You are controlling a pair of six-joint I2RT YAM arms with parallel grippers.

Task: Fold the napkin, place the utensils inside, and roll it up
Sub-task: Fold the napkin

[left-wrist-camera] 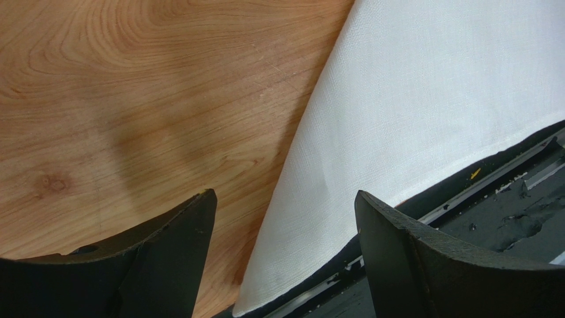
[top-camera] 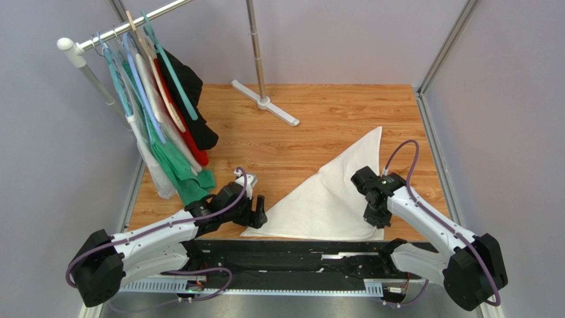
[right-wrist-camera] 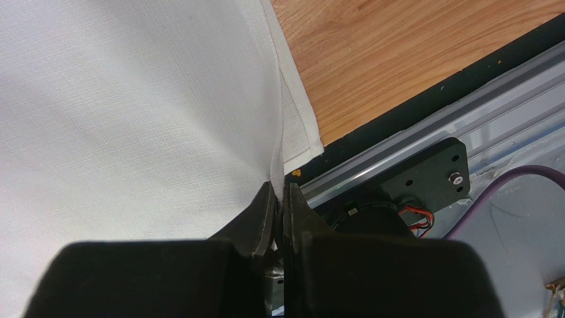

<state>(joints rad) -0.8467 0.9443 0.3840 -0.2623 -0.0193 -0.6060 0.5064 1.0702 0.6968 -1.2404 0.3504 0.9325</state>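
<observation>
Tabletop [top-camera: 318, 112] of wood carries napkin [top-camera: 325, 199], folded into a triangle, one edge lying along the near table edge. Right gripper [right-wrist-camera: 280, 192] is clamped on cloth at the near right corner. Left gripper [left-wrist-camera: 285, 199] stands wide apart over the near left corner.

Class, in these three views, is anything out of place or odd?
The napkin, folded into a triangle, lies right at the table's near edge, touching the black rail. No utensil is in view.
</observation>
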